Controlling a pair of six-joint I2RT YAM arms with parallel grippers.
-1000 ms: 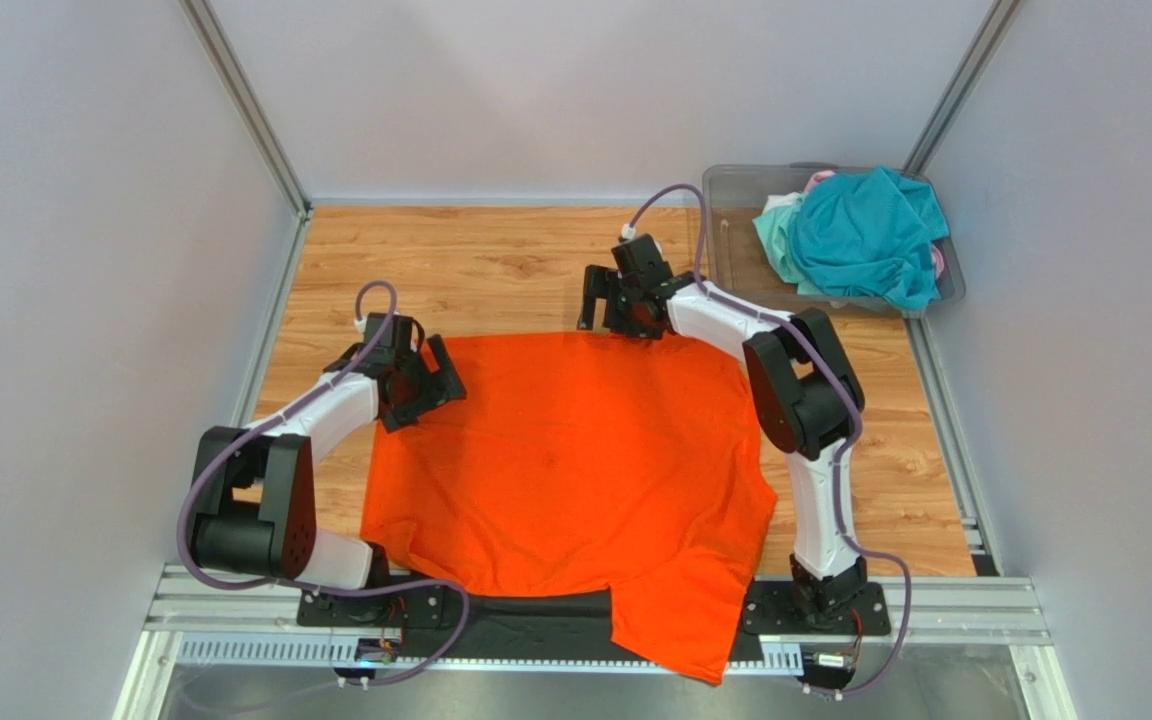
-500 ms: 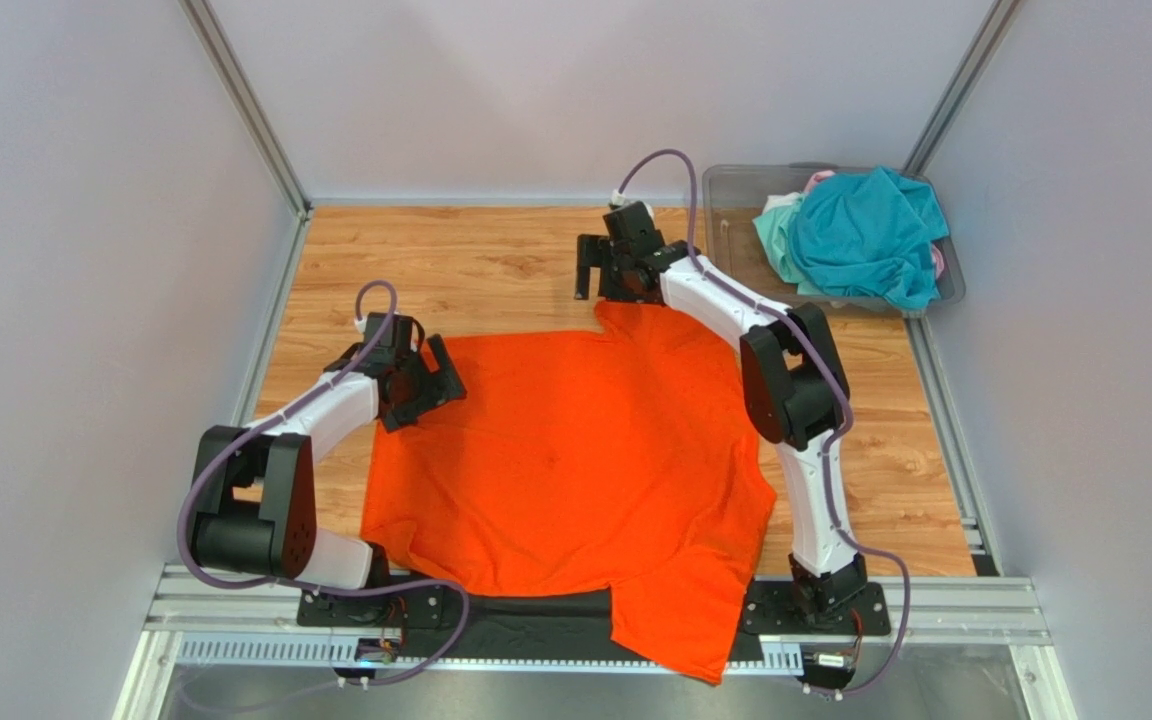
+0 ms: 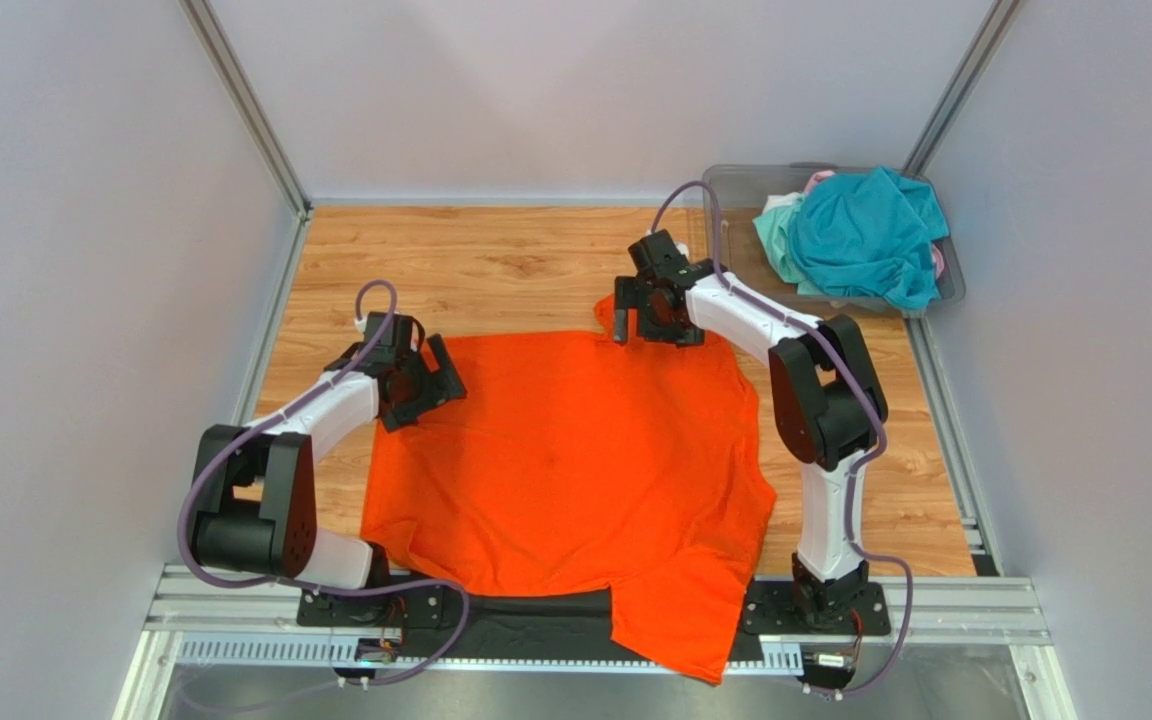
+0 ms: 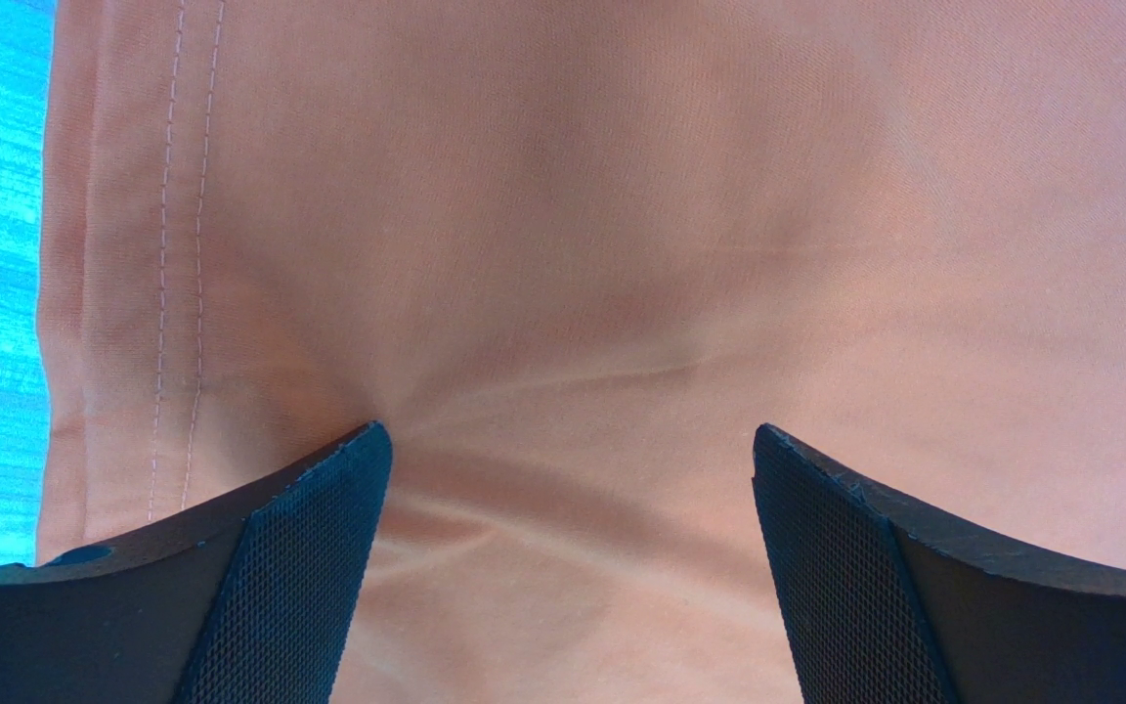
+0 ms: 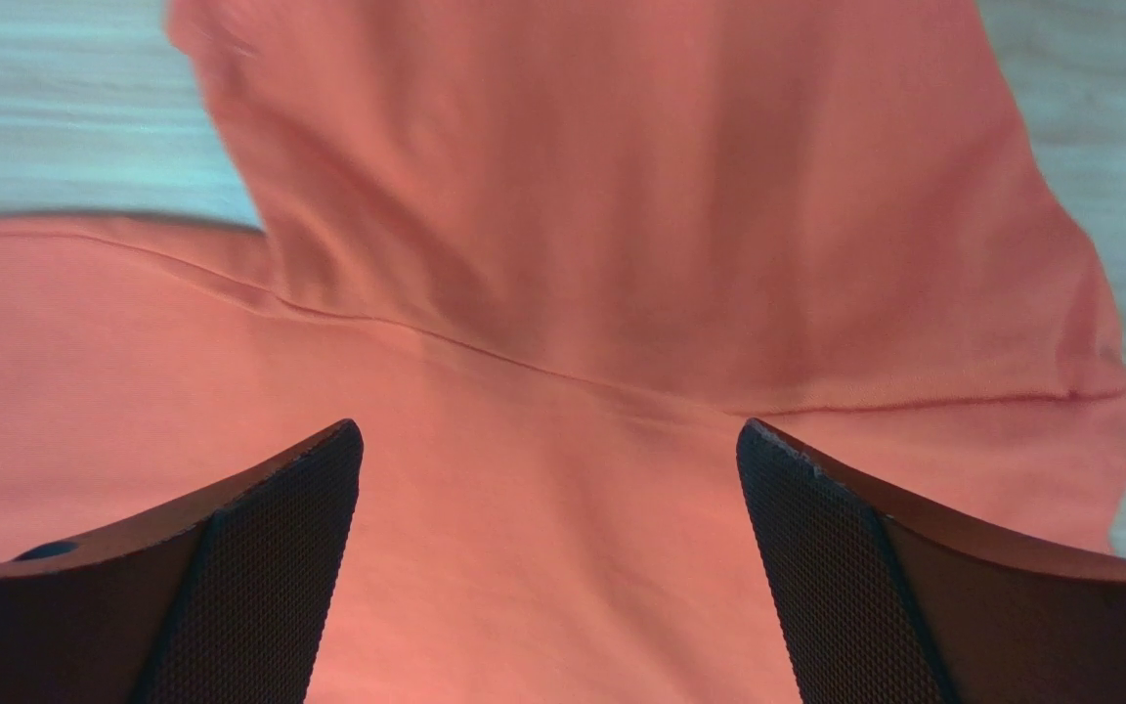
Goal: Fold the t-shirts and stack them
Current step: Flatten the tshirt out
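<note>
Right gripper (image 3: 645,318) sits wide open, shifted right after tugging the sleeve up-frame and apparently releasing it, left gripper (image 3: 420,387) wide too, orange t-shirt (image 3: 567,465) spread mid-frame, so dragging it up-frame probably comes next

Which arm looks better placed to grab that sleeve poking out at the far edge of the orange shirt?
The right. Its open right gripper hangs directly over the sleeve, while the left gripper, also open, is at the far left corner of the orange t-shirt.
</note>
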